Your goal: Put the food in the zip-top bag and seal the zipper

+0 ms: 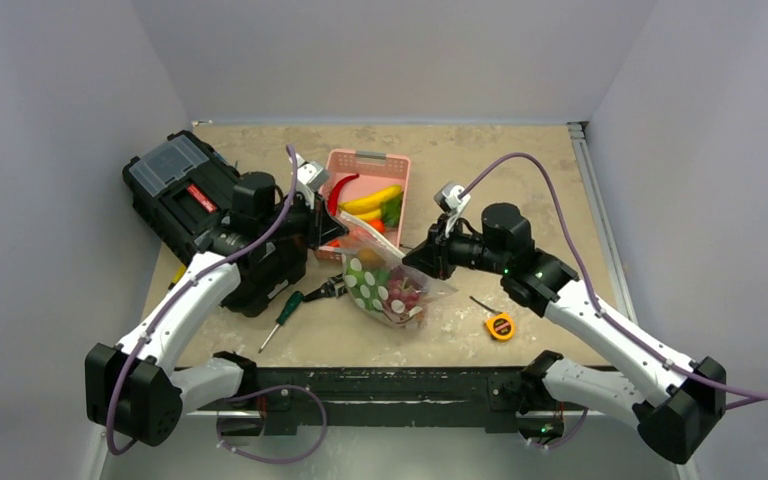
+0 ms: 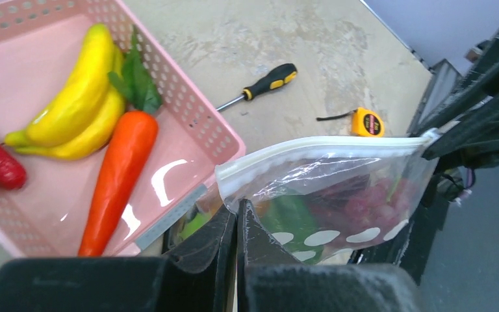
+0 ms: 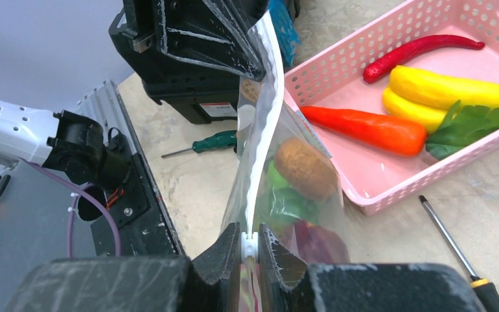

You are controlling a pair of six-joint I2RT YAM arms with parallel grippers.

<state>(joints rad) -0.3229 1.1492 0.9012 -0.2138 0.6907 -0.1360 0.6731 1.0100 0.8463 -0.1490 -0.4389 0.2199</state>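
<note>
**Item 1, task object.** One zip-top bag [image 1: 392, 285], clear with white dots, was held up between the two arms, just in front of the pink basket [image 1: 407, 180]. Whether its bottom rested on the worktop [image 1: 520, 180] could not be told. The zipper [image 3: 260, 123] was drawn taut along the bag's top edge.
- Left gripper [image 2: 238, 213]: the jaws were pressed together on the bag's corner at one end of the zipper.
- Right gripper [image 3: 251, 242]: the jaws were clamped on the zipper's slider.

**Item 2, inside the bag.** One brown rounded piece [image 3: 305, 168], one green piece [image 3: 284, 201] and one dark red piece [image 3: 315, 244] were counted. Their kinds were blurred by the plastic.

**Item 3, inside the basket.** Two bananas [image 2: 81, 97], one carrot [image 2: 120, 172], one red chilli [image 3: 422, 49] and one green leaf [image 2: 136, 81] were counted.

**Item 4, surroundings.**
- One black toolbox [image 1: 185, 195] was partly covered by the left arm.
- Two screwdrivers were noted: one green-handled [image 1: 285, 312], and one black-and-yellow [image 2: 264, 84], whose handle was hidden under the right arm in the top view.
- One yellow tape measure [image 1: 500, 326] was noted near the right arm.
- One dark tool [image 1: 325, 291] beside the bag was too small to be named.
</note>
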